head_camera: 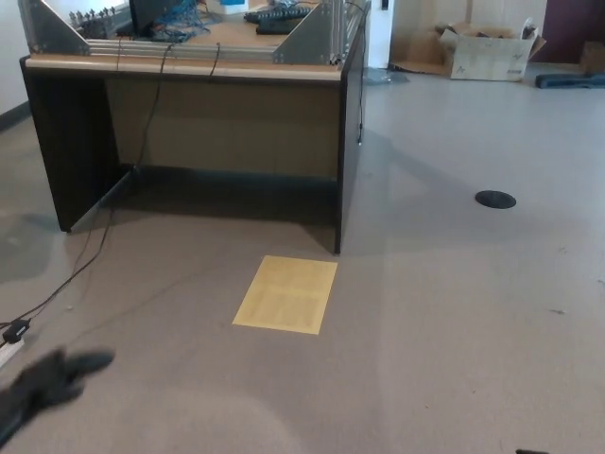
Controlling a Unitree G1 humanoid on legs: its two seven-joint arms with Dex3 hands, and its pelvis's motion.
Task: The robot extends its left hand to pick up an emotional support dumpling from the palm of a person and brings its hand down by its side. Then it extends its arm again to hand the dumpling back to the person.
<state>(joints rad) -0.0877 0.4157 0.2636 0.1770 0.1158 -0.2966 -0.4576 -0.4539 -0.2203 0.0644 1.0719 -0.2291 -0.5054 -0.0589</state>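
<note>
at lower left, blurred left hand (43, 386); dumpling unseen.

left hand (43, 383) motion-blurred, cut off at lower-left edge, grip unreadable

A single view comes from the robot's head, set high and tilted down and forward over the grey floor (454, 312). It faces a dark-sided desk with a pale wooden top (189, 66) that stands well ahead. A yellow rectangular sheet (286, 293) lies on the floor nearer the camera. Cardboard boxes (487, 47) sit far off at the upper right.
</note>
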